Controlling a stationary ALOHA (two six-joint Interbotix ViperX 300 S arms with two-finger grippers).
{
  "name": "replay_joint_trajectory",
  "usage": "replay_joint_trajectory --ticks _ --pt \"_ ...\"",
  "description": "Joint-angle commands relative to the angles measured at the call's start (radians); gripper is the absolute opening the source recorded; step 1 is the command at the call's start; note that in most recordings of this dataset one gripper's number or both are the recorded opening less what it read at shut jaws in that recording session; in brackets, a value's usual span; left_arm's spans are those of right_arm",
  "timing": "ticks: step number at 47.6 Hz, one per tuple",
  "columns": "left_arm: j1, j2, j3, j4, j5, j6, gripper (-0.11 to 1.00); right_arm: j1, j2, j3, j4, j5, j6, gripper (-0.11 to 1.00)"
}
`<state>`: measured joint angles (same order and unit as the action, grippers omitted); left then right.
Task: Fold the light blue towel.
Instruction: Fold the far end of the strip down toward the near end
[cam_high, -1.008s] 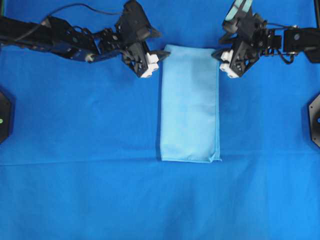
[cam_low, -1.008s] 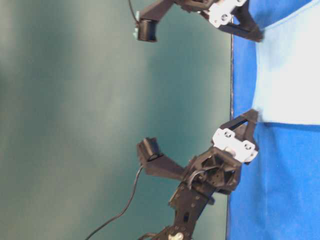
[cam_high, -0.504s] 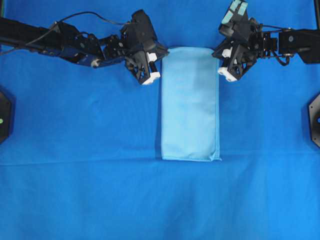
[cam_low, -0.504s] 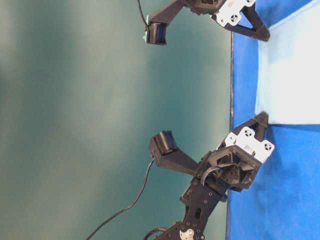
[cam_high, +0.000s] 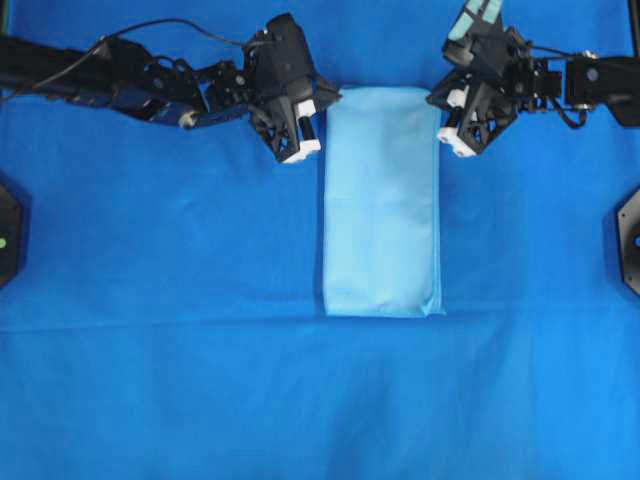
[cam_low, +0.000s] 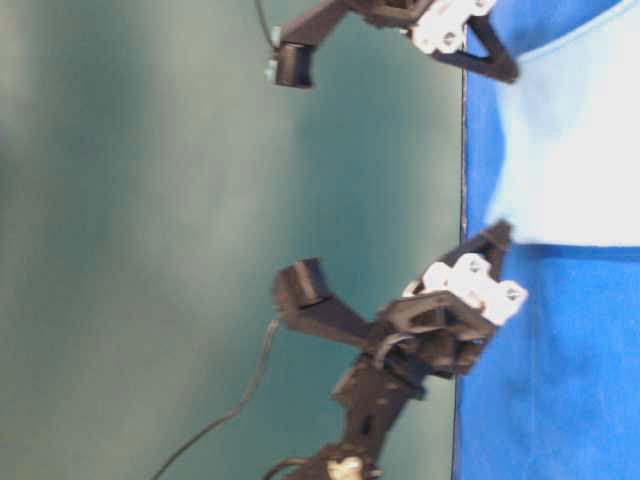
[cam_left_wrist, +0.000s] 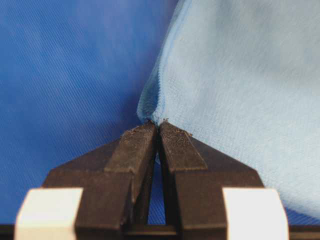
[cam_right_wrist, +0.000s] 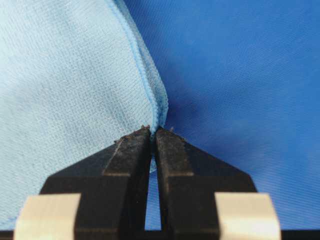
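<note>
Both pincers (cam_left_wrist: 158, 131) (cam_right_wrist: 152, 134) now clamped on towel (cam_high: 382, 200) corners

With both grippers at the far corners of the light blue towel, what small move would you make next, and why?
Probably lift both corners slightly together. The left gripper and right gripper are each shut on a far corner of the light blue towel, which lies as a long strip on the blue table cover. Raising them would free that edge to carry toward the near end.
</note>
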<state>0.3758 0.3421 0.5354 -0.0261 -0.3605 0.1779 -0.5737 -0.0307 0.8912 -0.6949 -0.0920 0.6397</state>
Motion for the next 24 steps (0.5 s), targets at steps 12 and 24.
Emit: replay_joint_trajectory --ticks 12,24 --pt "-0.026 -0.141 0.040 0.002 0.012 0.052 0.01 0.063 -0.170 0.015 0.003 0.078 0.006 0.03" --pt "-0.114 -0.167 0.063 0.002 0.011 0.066 0.01 0.144 -0.224 0.052 0.032 0.106 0.029 0.03"
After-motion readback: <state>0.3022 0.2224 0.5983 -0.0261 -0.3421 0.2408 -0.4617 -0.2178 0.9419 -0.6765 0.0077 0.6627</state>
